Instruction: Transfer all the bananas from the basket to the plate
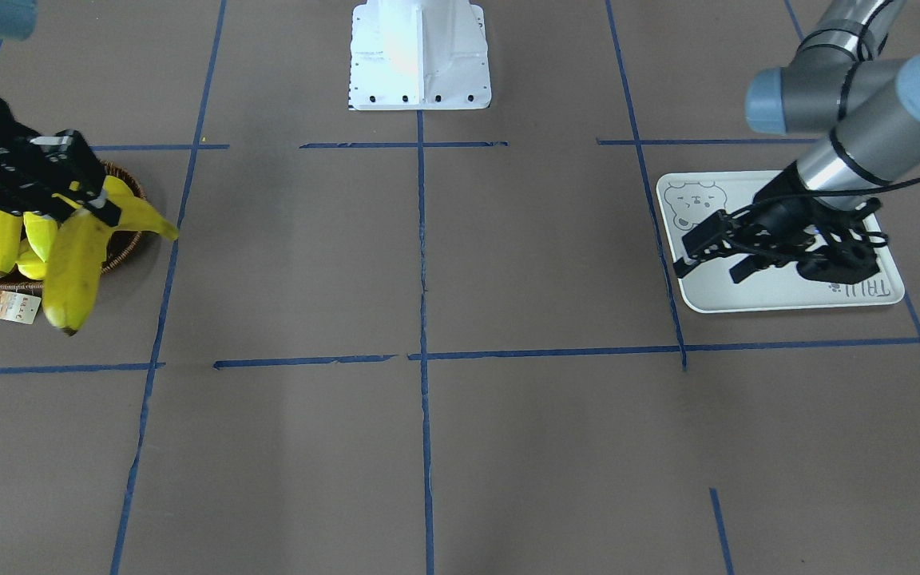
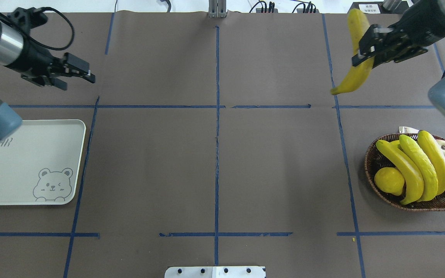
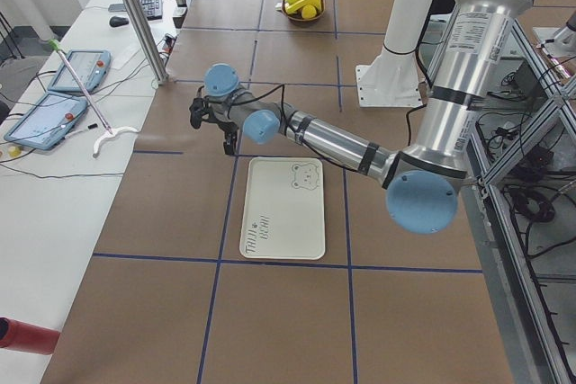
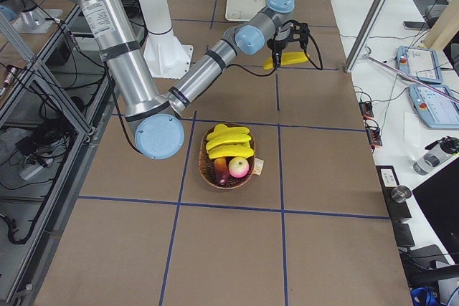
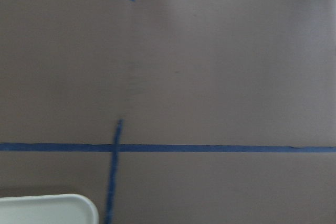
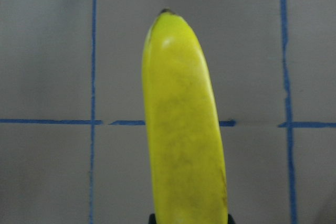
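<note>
my right jaws: clamped on deep-yellow curved banana (image 2: 355, 61), aloft
my left jaws: parted, empty, near white bear-print plate (image 2: 25, 166)
brown wicker basket (image 2: 439, 204): three yellow bananas (image 2: 423, 166), well apart from right jaws

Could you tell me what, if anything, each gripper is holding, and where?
The right gripper holds a banana around its middle; the left gripper holds nothing.

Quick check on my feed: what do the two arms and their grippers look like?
The left arm and right arm are both silver-grey tubes with pale blue joint caps and black cables strapped alongside. The left gripper and right gripper are black, boxy and two-fingered.
</note>
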`<state>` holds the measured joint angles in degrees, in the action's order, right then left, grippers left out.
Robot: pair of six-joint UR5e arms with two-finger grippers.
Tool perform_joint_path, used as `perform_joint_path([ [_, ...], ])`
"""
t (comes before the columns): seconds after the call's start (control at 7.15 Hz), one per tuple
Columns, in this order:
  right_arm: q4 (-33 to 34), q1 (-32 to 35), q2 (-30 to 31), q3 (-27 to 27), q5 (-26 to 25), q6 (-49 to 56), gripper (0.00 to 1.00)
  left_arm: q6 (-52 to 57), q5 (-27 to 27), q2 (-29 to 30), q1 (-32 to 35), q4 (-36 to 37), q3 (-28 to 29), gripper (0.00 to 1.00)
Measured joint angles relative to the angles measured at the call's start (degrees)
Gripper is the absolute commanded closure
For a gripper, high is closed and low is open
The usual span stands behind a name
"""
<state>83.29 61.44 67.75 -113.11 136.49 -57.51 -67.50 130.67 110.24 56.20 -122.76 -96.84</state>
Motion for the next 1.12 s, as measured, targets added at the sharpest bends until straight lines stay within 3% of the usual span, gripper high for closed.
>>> perform_joint_path([
  [0.28, -15.2, -11.2, -0.3, 0.0, -8.0, -18.1, 0.96, -14.2, -3.9, 3.9, -3.6, -9.7, 0.7, 0.01],
  [0.42, -18.9, -15.8, -0.9, 0.1, -10.8, -21.8, 0.96, -19.8, -4.3, 6.6, -4.8, -11.7, 0.7, 0.02],
  [0.7, -21.6, -21.1, -3.5, 0.4, -12.5, -23.5, 0.96, -25.4, -4.4, 11.0, -8.2, -12.7, 0.5, 0.02],
  [1.12, -22.1, -23.7, -5.3, 0.7, -13.2, -23.6, 0.96, -29.9, -4.5, 16.2, -13.2, -12.8, -0.1, 0.03],
])
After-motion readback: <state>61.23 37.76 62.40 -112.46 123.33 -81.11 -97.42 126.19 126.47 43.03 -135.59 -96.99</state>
